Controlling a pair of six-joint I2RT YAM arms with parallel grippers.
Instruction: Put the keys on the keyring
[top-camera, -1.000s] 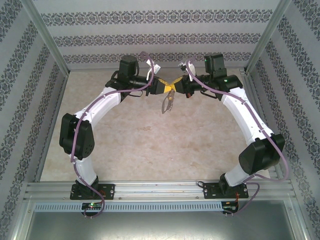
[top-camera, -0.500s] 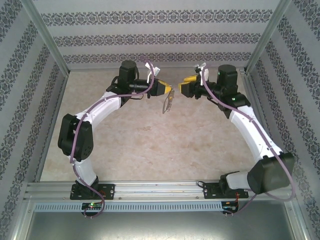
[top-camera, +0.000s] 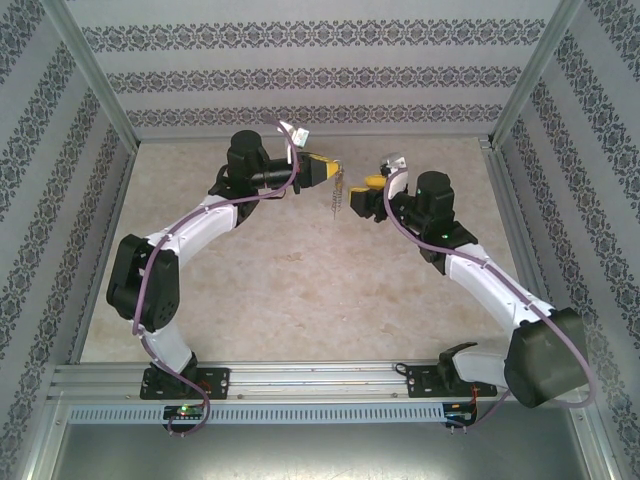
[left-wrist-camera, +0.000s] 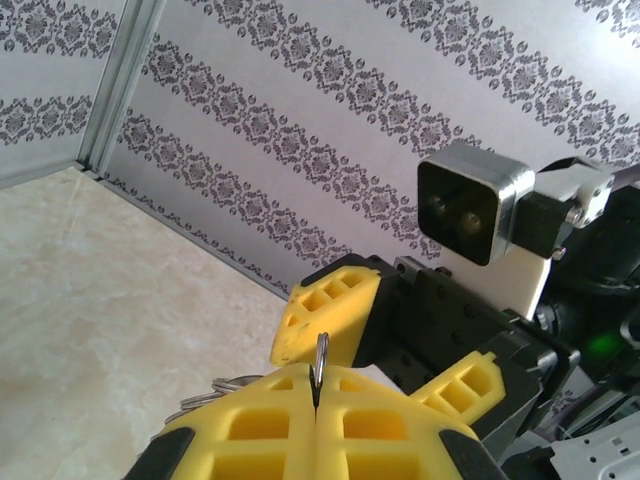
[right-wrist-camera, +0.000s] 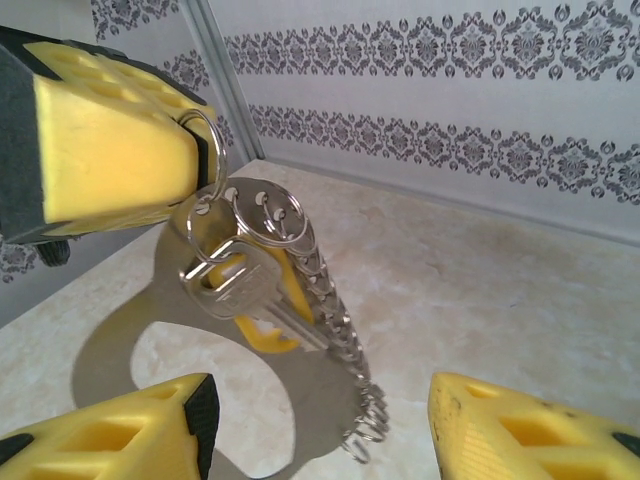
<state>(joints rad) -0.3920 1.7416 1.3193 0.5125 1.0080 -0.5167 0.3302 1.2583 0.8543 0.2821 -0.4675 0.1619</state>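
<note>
Above the beige marbled bench (top-camera: 300, 290), left pincer (top-camera: 332, 172) is clamped on a thin silver wire keyring (left-wrist-camera: 319, 356). The keyring hangs in the air carrying a flat silver key (right-wrist-camera: 235, 285), yellow plastic behind it, and a chain of small wire rings (right-wrist-camera: 335, 320). Right pincer (right-wrist-camera: 315, 425) faces it, ribbed yellow fingers (right-wrist-camera: 120, 430) spread wide, gripping nothing. Right wrist view gives key detail; left wrist view shows the ring's edge in the finger seam; top view shows a tiny dangling bundle.
</note>
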